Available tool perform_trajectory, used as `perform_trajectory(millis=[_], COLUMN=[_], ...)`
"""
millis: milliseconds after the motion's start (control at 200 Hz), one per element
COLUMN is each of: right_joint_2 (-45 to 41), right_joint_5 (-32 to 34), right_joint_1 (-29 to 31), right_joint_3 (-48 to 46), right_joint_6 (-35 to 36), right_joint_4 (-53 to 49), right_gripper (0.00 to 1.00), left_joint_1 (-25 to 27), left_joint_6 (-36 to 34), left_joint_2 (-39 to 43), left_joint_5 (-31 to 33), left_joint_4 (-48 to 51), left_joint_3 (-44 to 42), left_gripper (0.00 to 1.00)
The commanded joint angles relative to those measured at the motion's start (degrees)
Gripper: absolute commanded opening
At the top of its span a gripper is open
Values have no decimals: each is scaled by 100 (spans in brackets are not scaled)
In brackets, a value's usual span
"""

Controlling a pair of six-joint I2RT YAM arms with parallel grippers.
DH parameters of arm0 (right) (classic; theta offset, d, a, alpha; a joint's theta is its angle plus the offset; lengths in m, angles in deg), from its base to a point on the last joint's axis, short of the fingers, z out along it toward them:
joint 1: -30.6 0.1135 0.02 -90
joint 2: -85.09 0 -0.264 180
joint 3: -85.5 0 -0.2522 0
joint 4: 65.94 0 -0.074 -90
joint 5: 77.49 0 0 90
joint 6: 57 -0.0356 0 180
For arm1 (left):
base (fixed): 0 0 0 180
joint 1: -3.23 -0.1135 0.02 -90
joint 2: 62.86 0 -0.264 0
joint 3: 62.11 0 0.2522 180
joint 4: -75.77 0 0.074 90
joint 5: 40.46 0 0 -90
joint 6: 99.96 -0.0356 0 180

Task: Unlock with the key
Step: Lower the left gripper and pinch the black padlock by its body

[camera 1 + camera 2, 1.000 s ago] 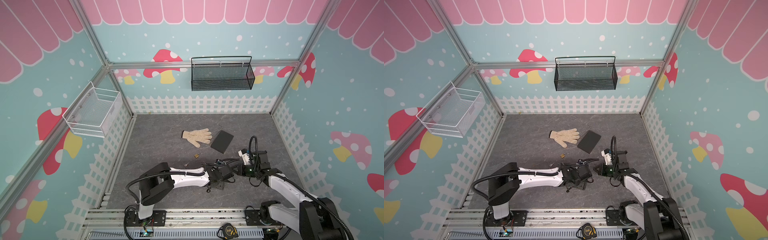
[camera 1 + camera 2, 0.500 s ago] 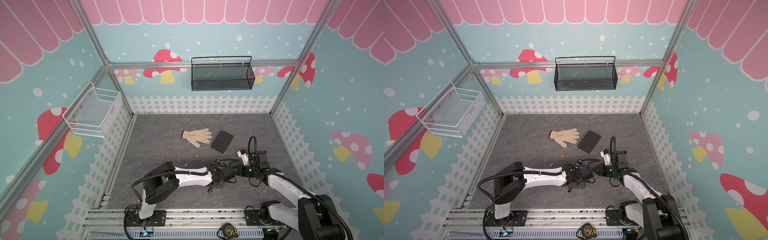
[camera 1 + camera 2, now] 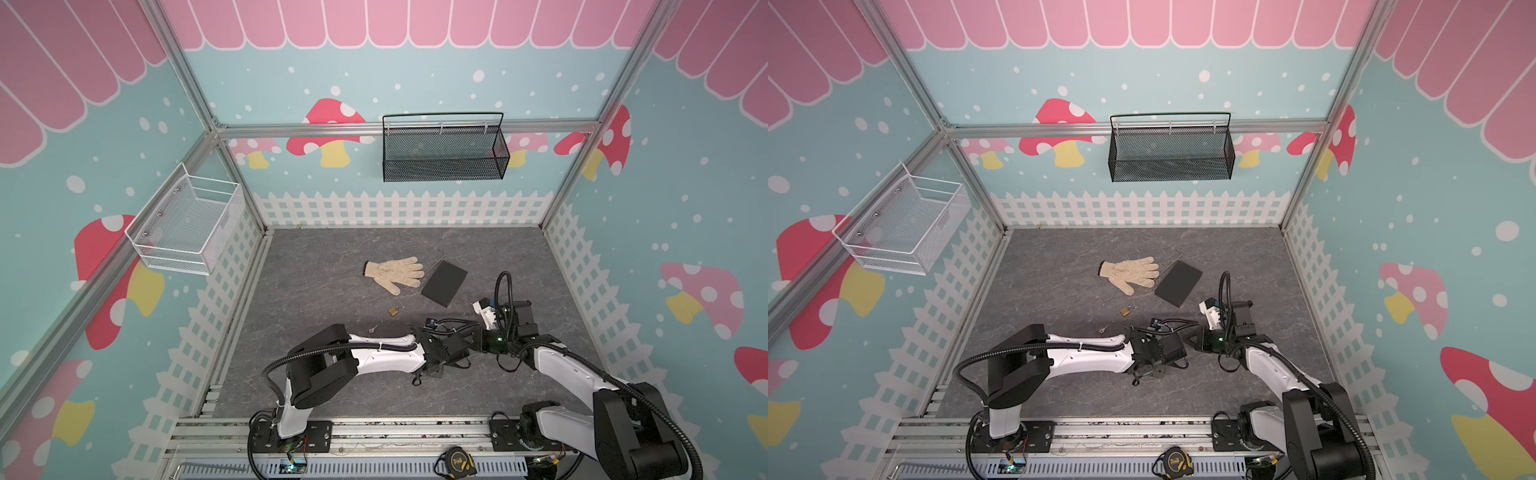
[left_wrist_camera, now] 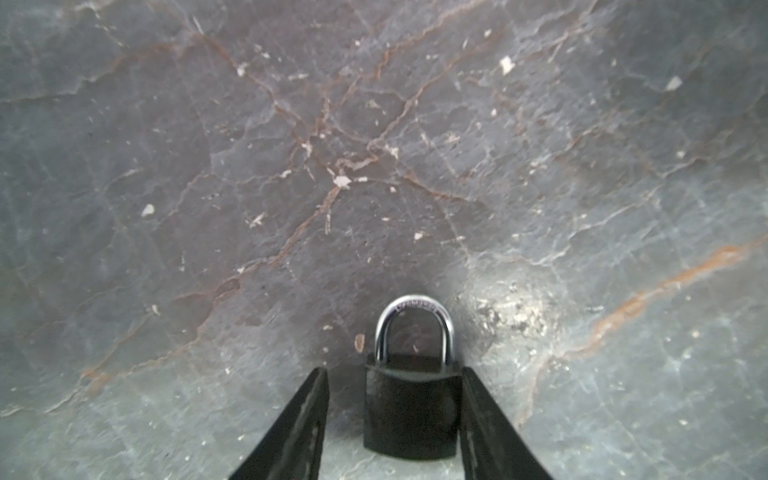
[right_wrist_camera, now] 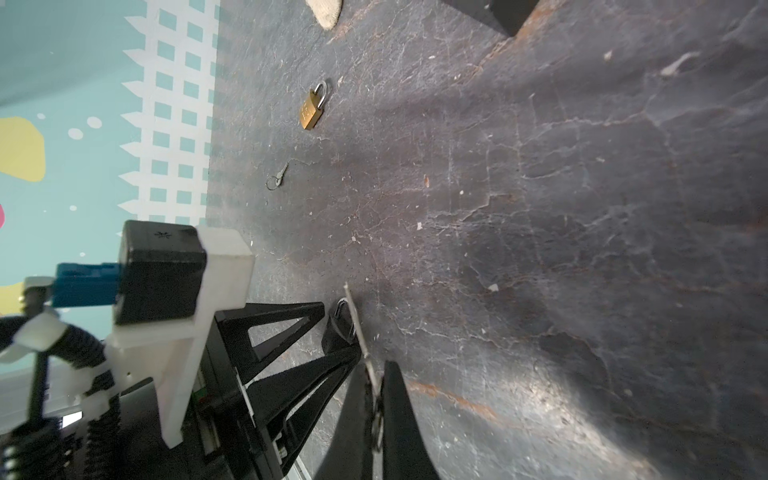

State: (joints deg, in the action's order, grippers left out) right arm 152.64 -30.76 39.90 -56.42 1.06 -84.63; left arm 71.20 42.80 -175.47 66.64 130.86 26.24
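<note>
Front centre is crowded. The left claw (image 4: 393, 374) straddles the black padlock (image 4: 409, 411), with one finger touching it and a gap at the other. The right claw (image 5: 376, 365), pinched on the key (image 5: 358, 328), sits just beside them, leaving no passage between the arms.

Mid tabletop (image 3: 316, 266) obstacles:
- glove (image 3: 395, 272) with dark pad (image 3: 444, 282) just beside it
- brass padlock (image 3: 394, 310)
- loose key (image 3: 372, 330)

Open lanes: the back strip behind the glove and the left side.

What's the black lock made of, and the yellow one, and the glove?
Black padlock: likely metal with a matte black coating; its loop shines like polished steel.
Gold padlock: looks like brass, with a yellow sheen.
Glove: knitted cream fabric, maybe cotton.
</note>
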Motion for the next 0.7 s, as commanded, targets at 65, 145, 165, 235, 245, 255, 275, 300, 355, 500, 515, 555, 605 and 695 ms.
perform_trajectory(millis=[65, 145, 165, 235, 245, 255, 275, 300, 355, 500, 515, 555, 605, 695], right_joint_2=[30, 38, 36, 22, 22, 11, 12, 9, 21, -23, -31, -33, -53, -133], right_joint_5=[-86, -124, -127, -95, -90, -82, -73, -77, -113, -85, -84, -100, -136, -108], right_joint_1=[-38, -41, -40, -42, -42, -42, -36, -41, -41, -42, -41, -34, -36, -38], right_joint_3=[163, 172, 171, 162, 166, 156, 153, 151, 144, 106, 103, 100, 97, 70], right_joint_6=[9, 7, 12, 30, 33, 31, 32, 31, 31, 30, 24, 9, -4, -12], right_joint_4=[95, 88, 83, 89, 89, 89, 87, 89, 89, 88, 86, 89, 92, 89], right_gripper=[0, 0, 0, 0, 0, 0, 0, 0, 0, 0, 0, 0, 0, 0], left_joint_1=[29, 28, 25, 24, 28, 27, 25, 31, 25, 20, 19, 15, 22, 16], left_joint_6=[256, 289, 288, 312, 310, 320, 335, 363, 424, 438, 438, 421, 404, 363], left_joint_2=[-214, -250, -256, -308, -312, -317, -322, -318, -313, -336, -339, -332, -323, -322], left_joint_5=[-154, -268, -305, -352, -349, -342, -319, -289, -229, -140, -131, -103, -61, -11], left_joint_4=[277, 153, 102, 58, 60, 62, 65, 65, 64, 65, 53, 65, 66, 89], left_joint_3=[65, 43, 39, 47, 47, 47, 47, 39, 5, -15, -22, -23, -23, -17], left_gripper=[48, 48, 48, 47, 47, 47, 47, 47, 46, 40, 39, 38, 36, 33])
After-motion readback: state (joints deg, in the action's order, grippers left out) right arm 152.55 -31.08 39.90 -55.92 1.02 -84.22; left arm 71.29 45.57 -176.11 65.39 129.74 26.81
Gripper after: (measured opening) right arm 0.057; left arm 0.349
